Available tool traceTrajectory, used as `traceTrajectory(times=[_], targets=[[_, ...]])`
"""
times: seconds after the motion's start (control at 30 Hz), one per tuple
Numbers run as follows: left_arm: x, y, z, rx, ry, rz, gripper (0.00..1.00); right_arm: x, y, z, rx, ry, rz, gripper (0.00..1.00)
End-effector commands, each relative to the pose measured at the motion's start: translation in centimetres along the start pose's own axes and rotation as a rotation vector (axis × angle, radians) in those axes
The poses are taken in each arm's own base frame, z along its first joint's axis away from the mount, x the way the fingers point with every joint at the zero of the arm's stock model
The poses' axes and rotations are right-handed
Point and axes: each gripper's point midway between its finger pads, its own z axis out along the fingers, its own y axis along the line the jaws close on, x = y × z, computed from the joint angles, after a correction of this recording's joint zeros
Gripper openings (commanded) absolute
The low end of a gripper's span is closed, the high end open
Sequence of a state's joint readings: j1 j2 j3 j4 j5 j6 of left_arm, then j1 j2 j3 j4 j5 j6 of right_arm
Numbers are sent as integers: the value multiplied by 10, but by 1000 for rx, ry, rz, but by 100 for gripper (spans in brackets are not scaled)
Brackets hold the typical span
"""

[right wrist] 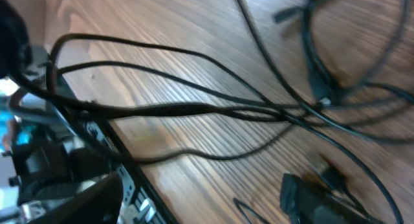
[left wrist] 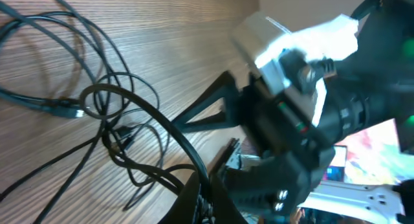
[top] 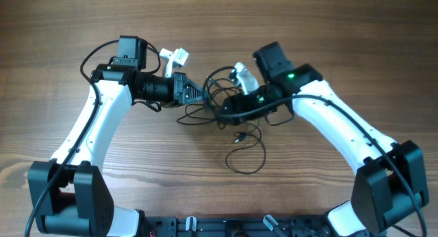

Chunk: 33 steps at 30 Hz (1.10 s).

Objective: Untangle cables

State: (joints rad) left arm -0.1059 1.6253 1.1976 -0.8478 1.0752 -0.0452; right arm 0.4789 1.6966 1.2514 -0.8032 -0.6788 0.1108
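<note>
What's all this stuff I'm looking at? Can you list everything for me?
cables: several in one tangle, exact count unclear, thin and black, at the middle of the table between the two grippers, one loop trailing toward the near edge
table: one, brown wood grain, under everything
base bar: one, black, at the near edge between the arm bases
left arm: one, white with black joints, reaching in from the left
right arm: one, white with black joints, small green light lit, reaching in from the right
left gripper: one, black, shut on the cables at the tangle's left side
right gripper: one, black, at the tangle's right side, open
</note>
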Motion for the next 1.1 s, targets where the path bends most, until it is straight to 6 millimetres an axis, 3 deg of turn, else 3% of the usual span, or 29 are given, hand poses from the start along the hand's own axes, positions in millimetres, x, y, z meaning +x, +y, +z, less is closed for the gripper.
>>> traceTrajectory(times=[0.0,0.13,0.27,0.33,0.5,0.7,0.8,0.9,0.97,1.07], targets=[[2,-9,2,61,12,11,4,-9,10,10,-12,-23,-92,71],[2,-9,2,62,13,10,4,-24,5,10,29,-82,-105,31],[1,-9,2,61,12,12,4,-26,2,10,47,-91,-81,5],[1,-5,2,36,8,12,4,-25,-1,10,60,-87,-77,4],[3,10,1,-46,10,-9,4,-22,-33,5,246,-91,17,5],[3,11,1,-50,11,-11,4,-19,-14,9,132,-67,-35,11],[3,10,1,-49,12,-11,4,-19,-14,9,131,-71,-34,24],[3,10,1,-49,12,-11,4,-19,-3,10,70,-64,-39,25],[3,10,1,-49,11,-11,4,-17,4,11,30,-57,-44,31],[3,10,1,-49,12,-11,4,-19,4,11,35,-63,-73,31]])
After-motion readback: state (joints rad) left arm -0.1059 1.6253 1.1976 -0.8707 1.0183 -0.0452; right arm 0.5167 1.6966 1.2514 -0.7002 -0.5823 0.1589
